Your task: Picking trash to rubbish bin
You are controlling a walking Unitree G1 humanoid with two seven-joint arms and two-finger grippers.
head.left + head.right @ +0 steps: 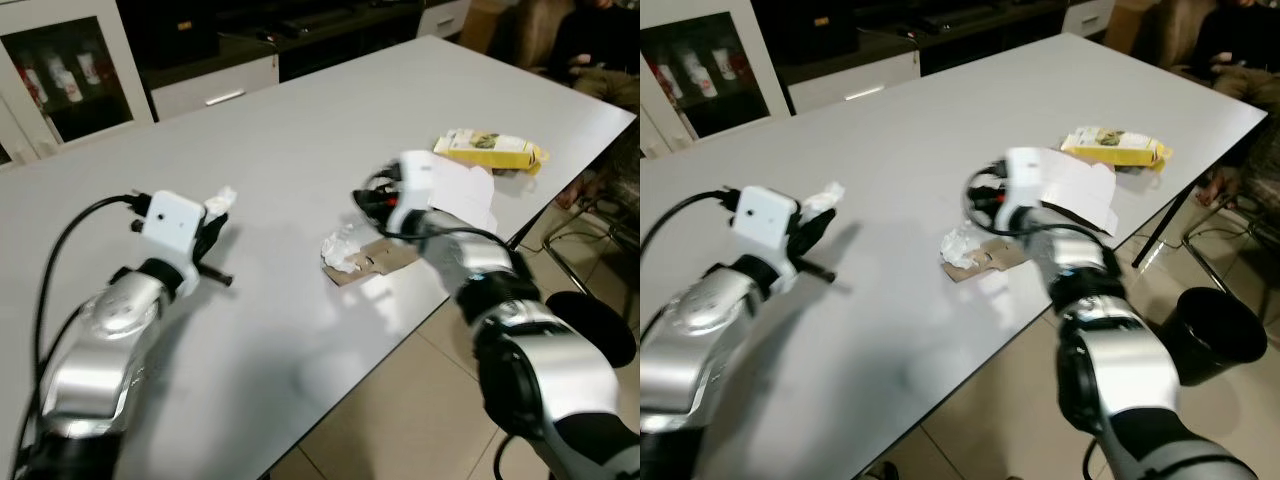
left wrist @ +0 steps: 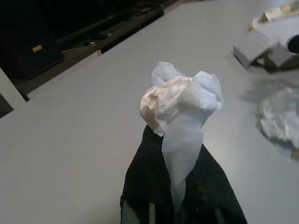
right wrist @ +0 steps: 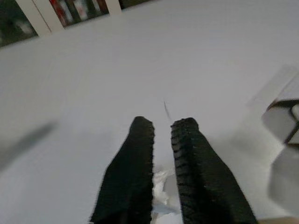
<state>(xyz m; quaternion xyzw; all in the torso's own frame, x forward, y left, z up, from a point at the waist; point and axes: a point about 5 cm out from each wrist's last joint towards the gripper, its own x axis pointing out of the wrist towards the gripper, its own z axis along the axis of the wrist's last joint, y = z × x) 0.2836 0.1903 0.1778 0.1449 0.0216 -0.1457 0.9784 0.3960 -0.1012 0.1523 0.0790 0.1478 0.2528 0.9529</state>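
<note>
My left gripper (image 1: 212,226) hovers over the left part of the grey table (image 1: 300,120), shut on a crumpled white tissue (image 2: 180,100) that sticks up past its fingertips (image 2: 182,196). My right gripper (image 3: 163,123) hangs just above the table's right part, its fingers a narrow gap apart with nothing held. Directly under and in front of it lie a crumpled white wrapper (image 1: 343,247) and a piece of brown cardboard (image 1: 382,259). A black rubbish bin (image 1: 1221,335) stands on the floor to the right of the table.
A white cardboard box (image 1: 467,193) and a yellow packet (image 1: 491,150) lie near the table's right edge. Metal chair legs (image 1: 585,235) stand beyond the bin. A person (image 1: 600,40) sits at the far right. A glass-door cabinet (image 1: 60,70) stands behind the table.
</note>
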